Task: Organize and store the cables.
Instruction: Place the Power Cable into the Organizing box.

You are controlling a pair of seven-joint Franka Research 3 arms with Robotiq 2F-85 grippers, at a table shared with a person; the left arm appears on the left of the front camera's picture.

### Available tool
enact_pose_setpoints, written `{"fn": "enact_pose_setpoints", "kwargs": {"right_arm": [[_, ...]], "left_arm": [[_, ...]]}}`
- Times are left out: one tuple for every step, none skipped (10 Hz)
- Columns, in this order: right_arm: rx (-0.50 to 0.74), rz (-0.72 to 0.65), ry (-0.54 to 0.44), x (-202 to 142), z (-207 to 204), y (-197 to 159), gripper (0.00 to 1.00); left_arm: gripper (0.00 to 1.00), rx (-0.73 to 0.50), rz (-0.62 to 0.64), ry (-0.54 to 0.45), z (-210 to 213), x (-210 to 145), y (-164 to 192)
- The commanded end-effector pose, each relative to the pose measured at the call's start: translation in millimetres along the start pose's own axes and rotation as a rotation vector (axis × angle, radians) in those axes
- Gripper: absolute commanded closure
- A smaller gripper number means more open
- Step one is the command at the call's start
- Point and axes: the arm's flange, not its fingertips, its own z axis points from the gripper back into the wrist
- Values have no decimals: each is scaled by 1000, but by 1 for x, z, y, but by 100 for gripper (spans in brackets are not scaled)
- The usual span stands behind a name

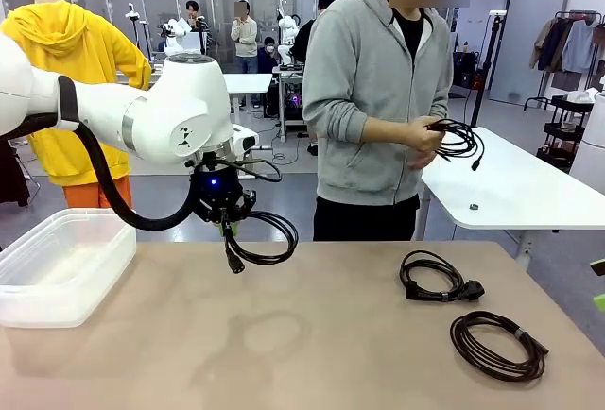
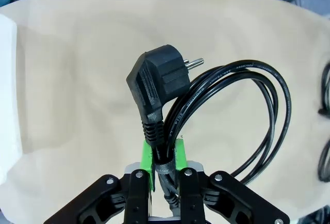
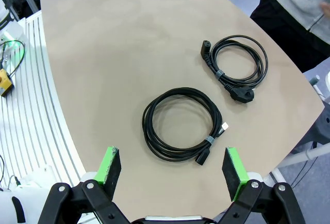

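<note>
**Left Jaws Carrying One Coiled Cable; Right Jaws Idle Over Two More**

The work surface is a beige tabletop point(image 1: 312, 363) in an open lab hall. A person point(image 1: 378, 89) stands at its far edge.

**Left jaws.** They are pressed together on a coiled black cable point(image 1: 267, 240). The green pads point(image 2: 147, 154) pinch it at the wrapped point just below the plug point(image 2: 154, 79). Gripping at the wrap probably keeps every turn bundled, so the coil should not unwind in transit. The plug projects past the fingertips, and the loops hang off to one side of the jaws, clear of the tabletop.

**Storage bin.** A clear plastic bin point(image 1: 57, 259) stands on the tabletop to the robot's left of the left jaws and below them. It is judged to be the destination. The held coil is near the bin but not yet over its rim.

**Right jaws.** They are spread wide and hold nothing, hovering above the tabletop.
- The nearer coil point(image 3: 180, 123) lies flat just beyond the gap between the two fingers.
- The farther coil point(image 3: 237, 64) lies beyond the nearer one and off to one side, apart from it.
- Each coil carries a small band across its turns, which offers the same kind of pinch point.

**Person.** The person's hands point(image 1: 421, 136) hold a fourth cable point(image 1: 460, 138) at chest height, well beyond both sets of jaws. It is likely being wound into a coil before it is set down.

**Task status (judgement).** One coil is in transit and two wait on the tabletop.
</note>
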Motion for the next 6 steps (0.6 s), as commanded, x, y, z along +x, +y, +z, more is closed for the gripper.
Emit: {"fn": "enact_pose_setpoints", "kwargs": {"right_arm": [[2,18,-17,0,1,-2,0],[2,18,-17,0,1,-2,0],[2,18,-17,0,1,-2,0],[2,18,-17,0,1,-2,0],[2,18,-17,0,1,-2,0],[2,18,-17,0,1,-2,0]], "left_arm": [[91,0,39,1,-3,7,-4],[91,0,39,1,-3,7,-4],[91,0,39,1,-3,7,-4],[91,0,39,1,-3,7,-4],[91,0,39,1,-3,7,-4],[81,-2,21,7,-6,3,-1]]}}
